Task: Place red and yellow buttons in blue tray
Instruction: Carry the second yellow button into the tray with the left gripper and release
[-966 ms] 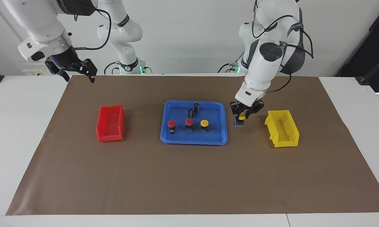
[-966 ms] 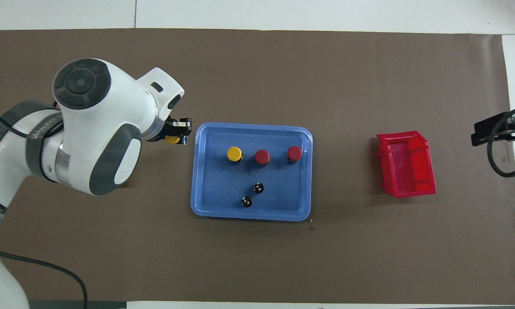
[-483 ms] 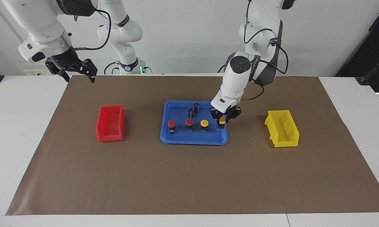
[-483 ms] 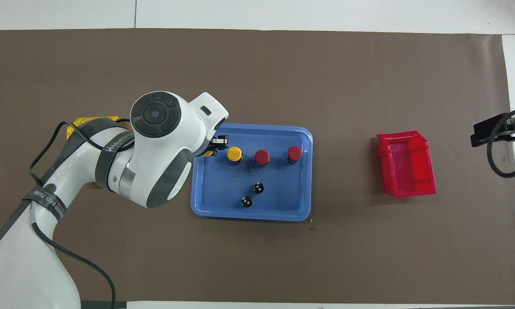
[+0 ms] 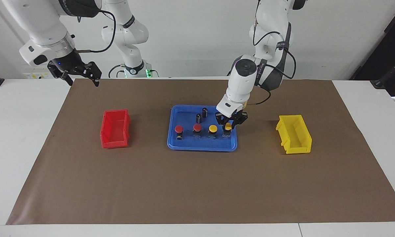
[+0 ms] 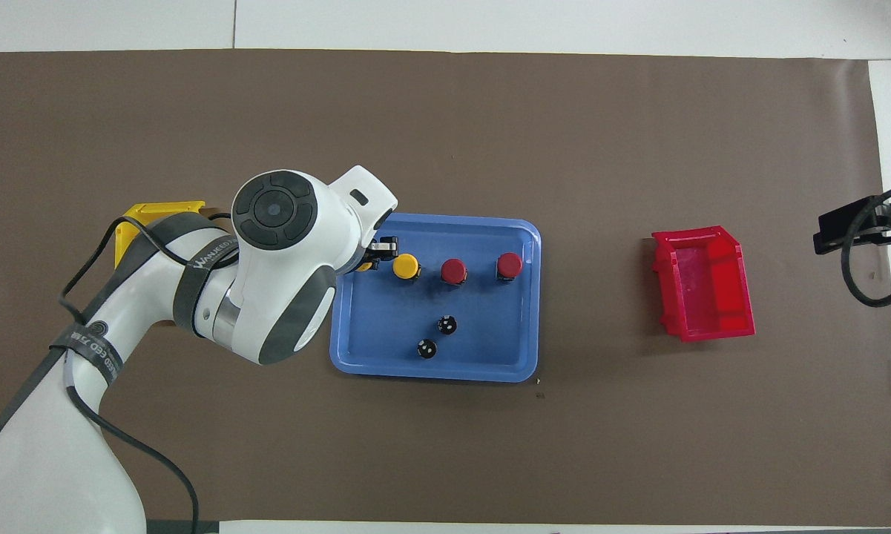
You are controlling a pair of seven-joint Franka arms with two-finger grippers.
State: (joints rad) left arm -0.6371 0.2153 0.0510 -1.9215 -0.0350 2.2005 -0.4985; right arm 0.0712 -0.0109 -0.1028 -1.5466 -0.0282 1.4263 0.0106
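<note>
Overhead view: grey band lettering on the left arm cannot be read in full; two dark capless cylinders (image 6: 436,336) stand in the part of the blue tray (image 6: 521,356) nearest the robots (a flat rectangular tray with rounded corners and a low rim); farther out in the tray runs a row of four push buttons on small black bases, two red-capped (image 6: 510,265) (image 6: 453,271) and two yellow-capped; one yellow button (image 6: 406,265) stands free beside the reds; the second yellow button (image 5: 228,126) sits at the row's end toward the left arm's end of the table, down in the tray by its rim, with the left gripper (image 5: 229,124) clamped shut on its cap; one red bin (image 6: 705,285) lies on the brown mat toward the right arm's end, one yellow bin (image 5: 294,134) toward the left arm's end; the right gripper (image 5: 80,73) waits with jaws spread wide over the mat's edge at the right arm's end of the table.
</note>
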